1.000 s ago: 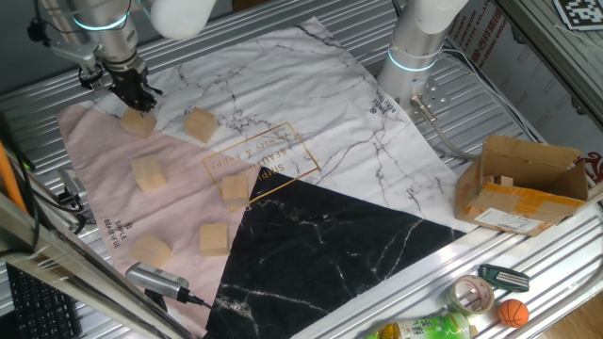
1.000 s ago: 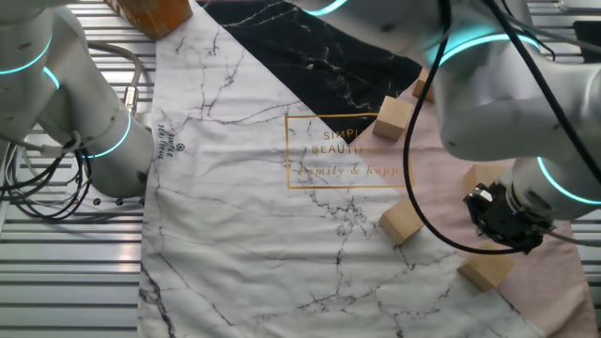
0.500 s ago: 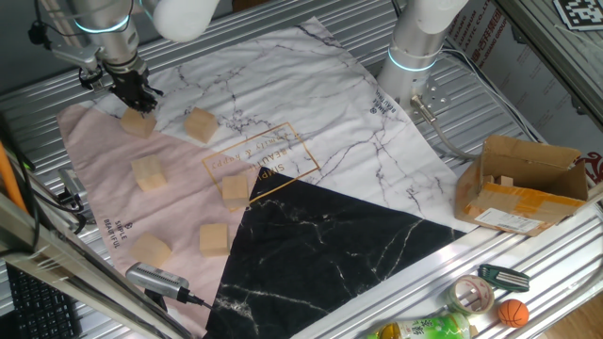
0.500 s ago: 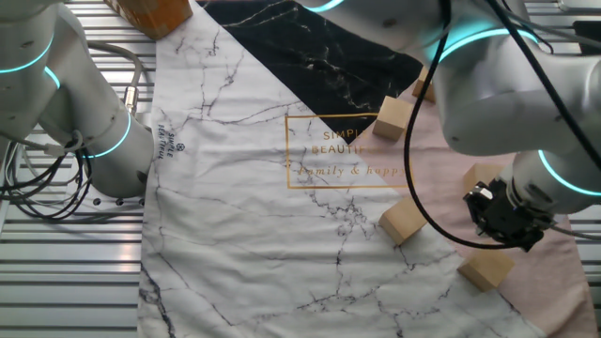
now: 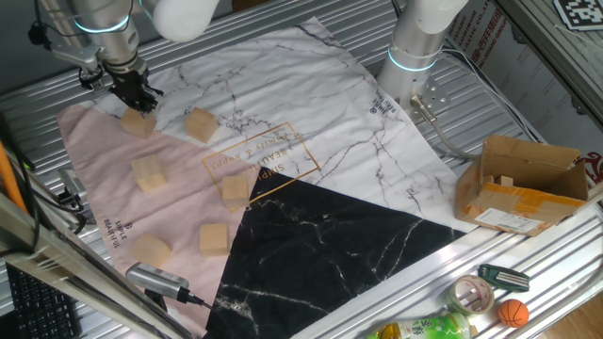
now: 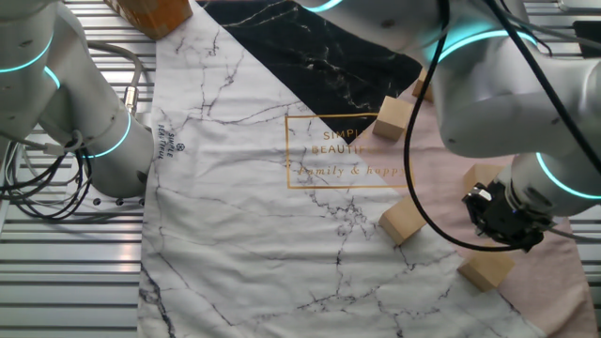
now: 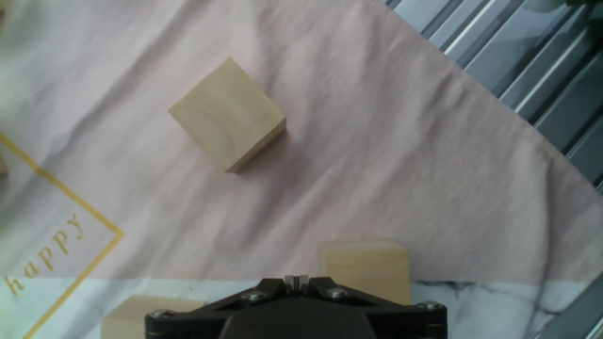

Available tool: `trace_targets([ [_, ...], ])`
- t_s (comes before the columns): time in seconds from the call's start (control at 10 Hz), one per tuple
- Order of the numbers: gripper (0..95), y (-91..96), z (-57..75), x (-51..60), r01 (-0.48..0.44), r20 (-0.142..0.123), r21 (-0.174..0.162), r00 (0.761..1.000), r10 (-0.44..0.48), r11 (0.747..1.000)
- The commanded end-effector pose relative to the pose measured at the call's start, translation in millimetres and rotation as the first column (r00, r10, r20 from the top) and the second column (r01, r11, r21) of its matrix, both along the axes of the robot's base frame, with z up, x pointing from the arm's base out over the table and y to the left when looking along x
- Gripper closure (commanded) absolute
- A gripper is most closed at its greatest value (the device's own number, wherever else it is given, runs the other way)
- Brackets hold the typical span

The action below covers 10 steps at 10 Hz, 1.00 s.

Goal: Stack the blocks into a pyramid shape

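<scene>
Six tan wooden blocks lie apart on the cloth, none stacked. In one fixed view they are at the far left (image 5: 138, 122), beside it (image 5: 200, 124), mid-left (image 5: 148, 173), centre (image 5: 235, 190) and two near the front (image 5: 214, 239) (image 5: 151, 250). My gripper (image 5: 141, 98) hangs just above the far-left block, also seen in the other fixed view (image 6: 486, 270). In the hand view the gripper (image 7: 297, 281) is shut and empty, with one block (image 7: 365, 268) right below it and another (image 7: 228, 114) farther off.
A marble-patterned cloth (image 5: 311, 141) with pink and black parts covers the table. A second white arm's base (image 5: 415, 56) stands at the back. A brown cardboard box (image 5: 528, 184) sits at the right, with a tape roll (image 5: 471, 294) and a small ball (image 5: 513, 313) near the front edge.
The gripper has stayed still over the far-left block. The blocks have not moved.
</scene>
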State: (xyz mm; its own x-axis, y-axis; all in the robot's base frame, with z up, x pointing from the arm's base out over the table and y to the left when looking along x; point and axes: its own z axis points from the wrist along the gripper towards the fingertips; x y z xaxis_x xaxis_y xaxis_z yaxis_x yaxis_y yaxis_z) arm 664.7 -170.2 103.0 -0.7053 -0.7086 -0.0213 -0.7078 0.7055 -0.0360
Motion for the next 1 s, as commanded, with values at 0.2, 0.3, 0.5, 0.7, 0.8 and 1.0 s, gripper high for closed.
trace_targets([
  [0.2,95.0,0.2,0.2,1.9,0.062,-0.024,0.003,0.998,-0.062,0.998],
  [0.3,95.0,0.2,0.2,1.9,0.082,-0.025,0.0,0.996,-0.082,0.997],
  [0.5,95.0,0.2,0.2,1.9,0.111,-0.02,0.006,0.994,-0.11,0.994],
  [0.7,95.0,0.2,0.2,1.9,0.127,-0.011,0.024,0.992,-0.127,0.992],
  [0.8,95.0,0.2,0.2,1.9,0.131,-0.011,0.027,0.991,-0.131,0.991],
  [1.0,95.0,0.2,0.1,2.1,0.132,-0.012,0.027,0.991,-0.132,0.991],
])
